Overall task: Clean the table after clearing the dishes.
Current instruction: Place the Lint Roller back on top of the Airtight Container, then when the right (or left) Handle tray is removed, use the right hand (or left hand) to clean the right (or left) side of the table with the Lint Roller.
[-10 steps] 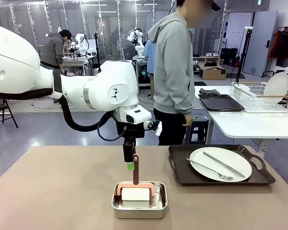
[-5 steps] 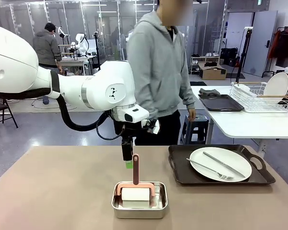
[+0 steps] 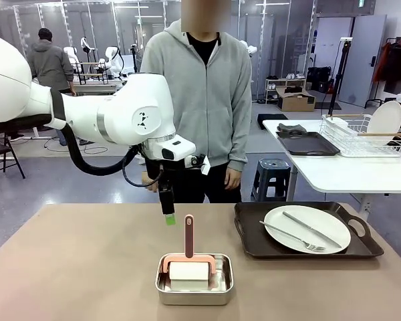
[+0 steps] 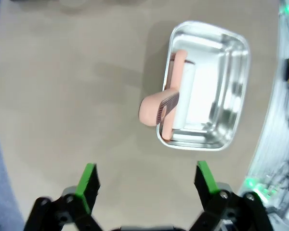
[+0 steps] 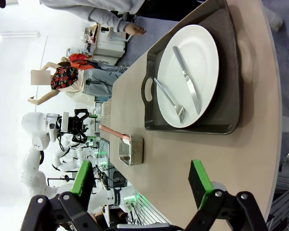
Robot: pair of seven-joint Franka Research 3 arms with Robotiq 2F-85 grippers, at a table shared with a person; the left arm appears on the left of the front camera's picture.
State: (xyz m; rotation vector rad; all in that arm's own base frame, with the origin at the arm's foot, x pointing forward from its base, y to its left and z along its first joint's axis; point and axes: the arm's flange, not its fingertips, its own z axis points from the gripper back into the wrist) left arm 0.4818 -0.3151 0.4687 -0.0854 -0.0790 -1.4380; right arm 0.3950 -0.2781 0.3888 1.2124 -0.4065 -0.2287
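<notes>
The table (image 3: pixel 73 267) has a dark tray (image 3: pixel 250 241) at its right, holding the dishes: a white plate (image 3: pixel 321 222) with a fork (image 3: pixel 291 235) and knife (image 3: pixel 313 229). At front centre a steel pan (image 3: pixel 194 289) holds a white sponge block whose pink handle (image 3: pixel 189 235) stands upright. My left gripper (image 3: pixel 169 218) hangs open just left of and above that handle, apart from it. In the left wrist view the left gripper (image 4: pixel 147 178) is open over bare table, with the pan (image 4: pixel 216 91) ahead. The right gripper (image 5: pixel 140 179) is open above the table edge, facing the plate (image 5: pixel 202 53) and tray (image 5: pixel 231 91).
A person in a grey hoodie (image 3: pixel 200 87) stands at the table's far edge, hands down. Behind on the right, a white side table (image 3: pixel 347 175) carries a wire rack (image 3: pixel 361 137) and another dark tray (image 3: pixel 307 144). A stool (image 3: pixel 273 175) stands beside it.
My left gripper has drawn away from the pink handle, up and to the left; the handle stays upright in the pan. The person has walked to the middle of the far side.
</notes>
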